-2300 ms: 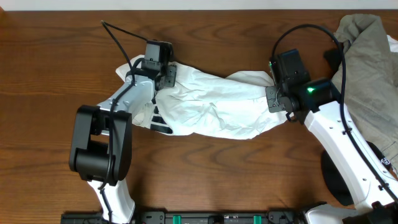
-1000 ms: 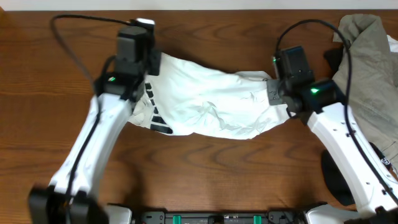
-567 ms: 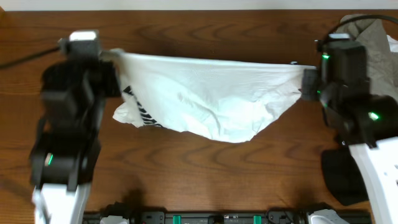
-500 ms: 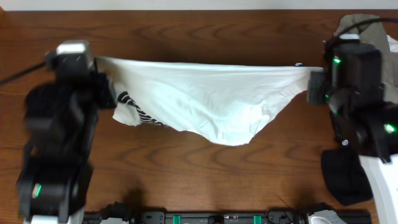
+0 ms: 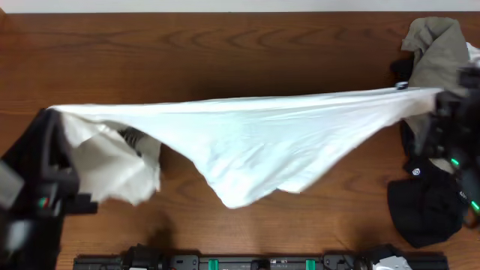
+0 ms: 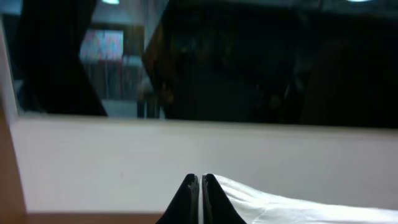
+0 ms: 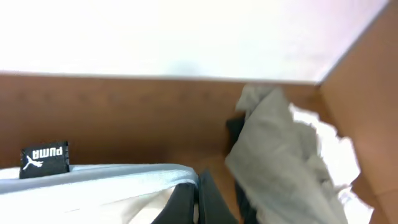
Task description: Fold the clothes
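Between the two hands, the white T-shirt (image 5: pixel 255 142) now hangs in the air as one taut band above the desk (image 5: pixel 225 52). Half a second earlier its upper edge was shorter and lay further back. Since then both hands have moved wider apart and toward the near side of the desk. The cloth below the edge now sags in a deep point, and a loose flap droops beside the left hand (image 5: pixel 51 112).

The left hand is clamped on one end of the shirt's upper edge. In its wrist view the fingertips (image 6: pixel 200 186) are pressed together, with white cloth running off to their right. The right hand (image 5: pixel 442 96) is clamped on the other end. Its wrist view shows the fingers (image 7: pixel 196 190) together over the hem, with a black Puma label (image 7: pixel 45 158) further along.

The black print is almost wholly hidden, with only a dark scrap (image 5: pixel 133 137) showing under the fold near the left hand. Both arms are blurred and cut off by the frame edges, so their outlines are hard to make out. A grey-olive garment (image 5: pixel 439 45) lies beyond the right hand. A black garment (image 5: pixel 424 210) lies nearer than the right hand, partly behind the arm.
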You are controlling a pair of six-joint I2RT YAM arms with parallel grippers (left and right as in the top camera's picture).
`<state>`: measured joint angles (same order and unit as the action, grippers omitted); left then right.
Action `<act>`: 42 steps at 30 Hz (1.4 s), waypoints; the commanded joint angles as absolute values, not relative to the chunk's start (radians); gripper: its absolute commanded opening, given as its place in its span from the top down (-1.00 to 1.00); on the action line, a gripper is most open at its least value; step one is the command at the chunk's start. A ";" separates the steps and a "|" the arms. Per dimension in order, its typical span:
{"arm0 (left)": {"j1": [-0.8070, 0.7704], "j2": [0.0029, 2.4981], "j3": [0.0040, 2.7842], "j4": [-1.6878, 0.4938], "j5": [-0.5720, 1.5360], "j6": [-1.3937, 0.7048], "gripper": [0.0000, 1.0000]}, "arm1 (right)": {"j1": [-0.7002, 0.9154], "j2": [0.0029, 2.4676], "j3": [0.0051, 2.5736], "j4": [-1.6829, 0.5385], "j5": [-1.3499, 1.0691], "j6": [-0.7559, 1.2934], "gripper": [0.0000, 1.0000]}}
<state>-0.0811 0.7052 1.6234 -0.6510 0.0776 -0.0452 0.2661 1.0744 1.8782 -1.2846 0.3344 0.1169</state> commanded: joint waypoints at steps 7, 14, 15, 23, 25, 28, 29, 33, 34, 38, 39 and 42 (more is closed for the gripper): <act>-0.075 0.858 1.641 -0.661 0.060 -0.039 0.88 | 0.255 1.188 1.925 -1.272 0.445 0.054 0.98; -0.075 1.179 1.641 -0.620 0.061 -0.038 0.88 | 0.184 1.472 1.924 -1.218 0.428 0.044 0.98; -0.075 1.253 1.641 -0.584 0.068 -0.038 0.88 | 0.171 1.522 1.924 -1.191 0.421 0.038 0.98; -0.075 1.642 1.768 -0.383 0.086 -0.035 0.88 | 0.046 1.786 1.979 -0.962 0.321 0.079 0.98; -0.075 1.679 1.861 -0.383 0.087 -0.028 0.88 | 0.027 1.787 2.037 -0.945 0.334 0.071 0.98; -0.075 1.689 2.010 -0.395 0.087 -0.004 0.88 | 0.019 1.775 2.163 -0.946 0.348 0.017 0.98; -0.075 1.684 2.062 -0.411 0.087 -0.004 0.88 | 0.019 1.774 2.213 -0.962 0.348 0.001 0.98; -0.075 1.651 2.220 -0.567 0.093 -0.005 0.88 | 0.021 1.774 2.357 -1.091 0.335 -0.009 0.98; -0.076 1.641 2.234 -0.610 0.102 -0.005 0.88 | 0.021 1.774 2.368 -1.123 0.331 -0.006 0.97; -0.080 1.588 2.241 -0.867 0.171 -0.017 0.88 | 0.021 1.777 2.371 -1.309 0.331 0.045 0.97; -0.083 1.582 2.241 -0.942 0.184 -0.022 0.88 | 0.020 1.781 2.366 -1.362 0.331 0.054 0.97; -0.098 1.583 2.238 -1.197 0.203 -0.065 0.88 | 0.020 1.786 2.323 -1.494 0.332 0.059 0.97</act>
